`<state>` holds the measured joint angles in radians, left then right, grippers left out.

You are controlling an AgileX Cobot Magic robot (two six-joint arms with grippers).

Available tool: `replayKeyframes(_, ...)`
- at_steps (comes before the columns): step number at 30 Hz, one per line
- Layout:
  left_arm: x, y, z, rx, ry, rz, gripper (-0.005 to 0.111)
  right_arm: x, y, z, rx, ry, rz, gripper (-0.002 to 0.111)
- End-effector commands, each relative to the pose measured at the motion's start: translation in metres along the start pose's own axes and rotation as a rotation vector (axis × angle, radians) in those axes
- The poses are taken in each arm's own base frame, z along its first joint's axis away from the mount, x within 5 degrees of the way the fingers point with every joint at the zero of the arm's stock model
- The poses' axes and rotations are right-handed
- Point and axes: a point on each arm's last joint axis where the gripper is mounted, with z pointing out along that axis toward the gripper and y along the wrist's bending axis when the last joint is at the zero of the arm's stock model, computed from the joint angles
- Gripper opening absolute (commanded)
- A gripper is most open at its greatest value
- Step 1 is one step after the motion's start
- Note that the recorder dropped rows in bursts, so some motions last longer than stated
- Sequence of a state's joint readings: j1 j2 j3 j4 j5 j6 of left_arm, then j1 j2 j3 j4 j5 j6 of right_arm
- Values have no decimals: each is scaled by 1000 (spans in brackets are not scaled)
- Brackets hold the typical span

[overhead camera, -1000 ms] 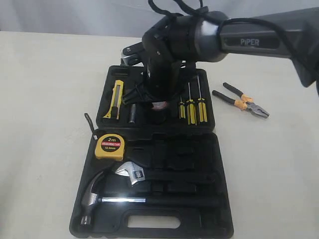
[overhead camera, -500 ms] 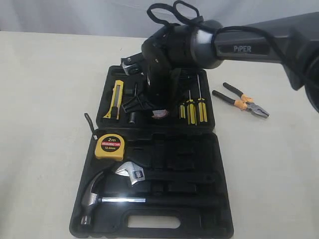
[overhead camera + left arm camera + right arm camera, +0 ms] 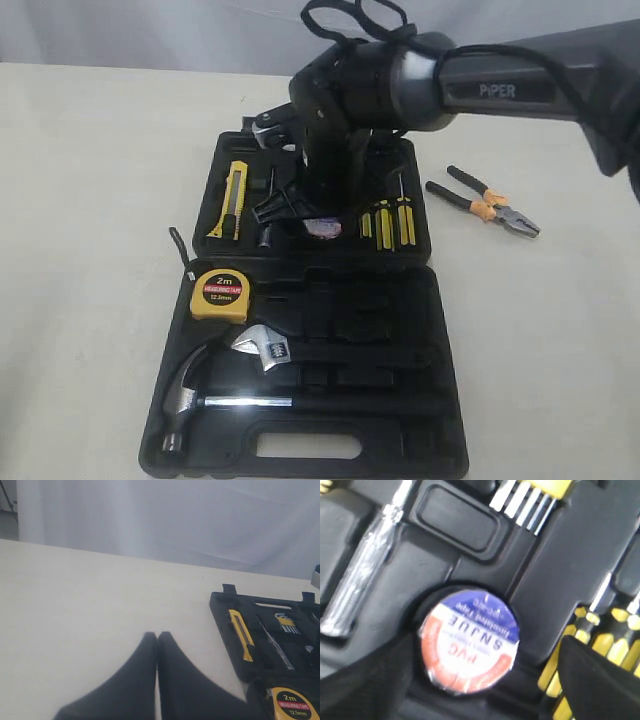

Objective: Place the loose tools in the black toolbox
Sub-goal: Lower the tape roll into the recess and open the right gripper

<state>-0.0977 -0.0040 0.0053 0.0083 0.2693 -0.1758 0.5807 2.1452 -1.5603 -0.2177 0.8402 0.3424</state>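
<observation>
Hanging over the far half of the black toolbox (image 3: 400, 445), the right gripper (image 3: 485, 652) is seen with its jaws parted. One matte black finger sits on each side of the dark tape roll (image 3: 468, 639), which is seated flat in a round moulded recess with its glossy purple-white label up. Nothing looks clamped, though one finger is so close to the roll's rim that contact can't be ruled out. The yellow-black utility knife (image 3: 232, 200) is laid in a long slot of that same half, and the chunky yellow tape measure (image 3: 220, 293) is parked in the near half, so pretty much only the pliers (image 3: 483, 203) are left out on the pale table (image 3: 90, 200). That's the relation the next grab probably turns on: the pliers lie well off to the right of the open jaws, outside the case wall. Their long axis is slanted, with the black-orange handles pointed toward the case and the grey metal nose pointed away from it. The right arm is judged clearly nearer, and a wrist turn would likely be needed to get the jaws square across that slant. The left gripper (image 3: 156, 636) is held with its jaws pressed together over bare table beside the case, nothing in it. Hard ribbed plastic all round the slots — smooth steel on the shafts.
</observation>
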Motion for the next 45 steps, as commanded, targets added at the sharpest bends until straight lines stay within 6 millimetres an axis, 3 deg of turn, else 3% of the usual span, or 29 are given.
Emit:
replayKeyframes(1, -1, -1, 0, 7, 3, -7, 0, -2, -1, -25, -24, -36, 5, 71)
replayKeyframes(3, -1, -1, 0, 7, 3, -7, 0, -1, -1, -29, -26, -34, -11, 61)
replayKeyframes(10, -1, -1, 0, 7, 3, -7, 0, 0, 0, -25, -24, -14, -33, 0)
replayKeyframes(20, -1, -1, 0, 7, 3, -7, 0, 7, 7, 20, -21, 62, -95, -1)
replayKeyframes(23, -1, -1, 0, 7, 3, -7, 0, 6, 7, 18, -26, 46, -123, -1)
replayKeyframes(31, -1, -1, 0, 7, 3, -7, 0, -3, 5, -9, -42, -44, -126, -1)
replayKeyframes(34, -1, -1, 0, 7, 3, -7, 0, -5, 5, -9, -49, -72, -126, -1)
replayKeyframes(43, -1, -1, 0, 7, 3, -7, 0, -1, 13, 30, -64, -43, -120, -1)
replayKeyframes(45, -1, -1, 0, 7, 3, -7, 0, -2, 13, 29, -64, -45, -119, -1)
